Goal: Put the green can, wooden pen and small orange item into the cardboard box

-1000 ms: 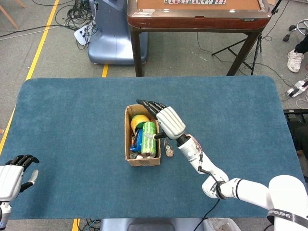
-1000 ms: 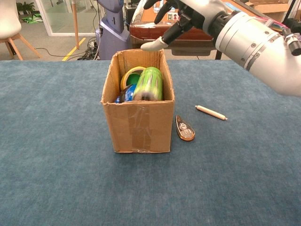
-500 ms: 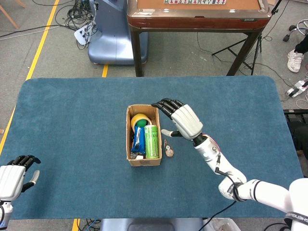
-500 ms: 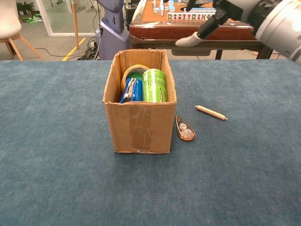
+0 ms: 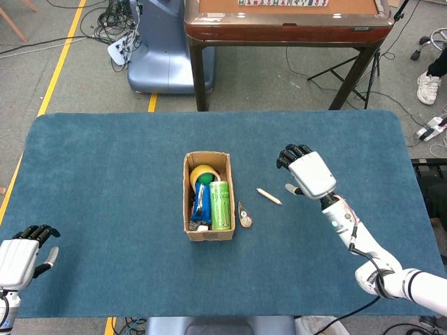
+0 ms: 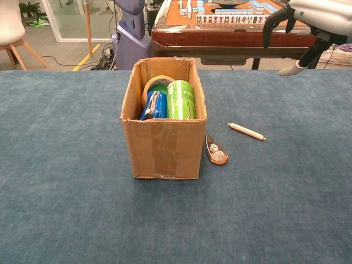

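White right hand [image 5: 310,175], fingers apart and empty, hovers above the surface. I read the wooden pen [image 5: 269,196] lying nearby toward the cardboard box [image 5: 207,232], long axis diagonal. Left hand [image 5: 19,256]: far off.

One cardboard box [image 5: 207,195], one green can [image 5: 220,204], one wooden pen [image 5: 269,196], one small orange item [image 5: 244,214].
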Tool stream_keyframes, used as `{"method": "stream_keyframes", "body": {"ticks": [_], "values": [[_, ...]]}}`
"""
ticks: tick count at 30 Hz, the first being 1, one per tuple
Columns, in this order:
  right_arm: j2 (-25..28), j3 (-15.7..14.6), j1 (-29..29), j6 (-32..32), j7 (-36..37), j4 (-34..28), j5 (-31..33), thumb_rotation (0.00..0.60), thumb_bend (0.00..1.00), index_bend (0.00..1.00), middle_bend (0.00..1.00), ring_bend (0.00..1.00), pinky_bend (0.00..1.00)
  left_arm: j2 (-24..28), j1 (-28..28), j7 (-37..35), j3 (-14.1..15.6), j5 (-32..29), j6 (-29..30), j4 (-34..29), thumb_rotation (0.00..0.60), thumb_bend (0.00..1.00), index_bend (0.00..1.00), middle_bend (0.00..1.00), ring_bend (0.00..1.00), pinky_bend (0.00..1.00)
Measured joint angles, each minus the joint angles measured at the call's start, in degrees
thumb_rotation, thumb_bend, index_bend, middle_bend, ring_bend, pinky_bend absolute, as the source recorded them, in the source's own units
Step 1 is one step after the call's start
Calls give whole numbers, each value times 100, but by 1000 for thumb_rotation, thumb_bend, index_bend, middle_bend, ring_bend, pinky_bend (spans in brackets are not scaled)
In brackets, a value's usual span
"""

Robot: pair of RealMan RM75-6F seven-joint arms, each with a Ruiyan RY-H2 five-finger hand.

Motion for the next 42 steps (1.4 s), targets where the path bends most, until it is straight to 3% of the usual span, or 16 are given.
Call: {"method": "stream_keyframes", "body": {"ticks": [5, 9, 16, 19, 24, 42], "values": [[-87, -133, -28, -250, -236, 316, 53, 600, 431, 465, 658, 594, 644, -13, -7, 26, -1, -23, -27, 11, 600, 372, 425, 408, 346, 514], [-209, -193, 8, -547, -409, 471, 150, 600, 531, 465, 849, 784, 813, -7, -7, 27, -1, -29, -27, 3, 600, 372, 425, 408, 346, 514], [-481, -236, 87, -925, -493, 803, 312, 600, 786, 472, 1000, 985, 958, 12, 6, 0, 3, -12, 5, -12, 600, 372, 426, 408, 346, 514], [-634, -228, 123, -1106, -481, 992, 437, 600, 888, 475, 1000, 1000, 979, 16, 9, 1, 5, -5, 11, -18, 600, 372, 427, 408, 346, 514], [-868, -196, 193, -1411, -488, 1338, 656, 600, 950, 475, 1000, 1000, 983, 23, 13, 3, -2, -15, 21, -25, 600, 372, 429, 408, 346, 514], [-1913, -173, 506, -1988, 507, 2792, 600, 600, 964, 475, 1000, 1000, 983, 152, 102, 21, 19, 70, 199, -196, 600, 372, 483, 449, 377, 514]]}}
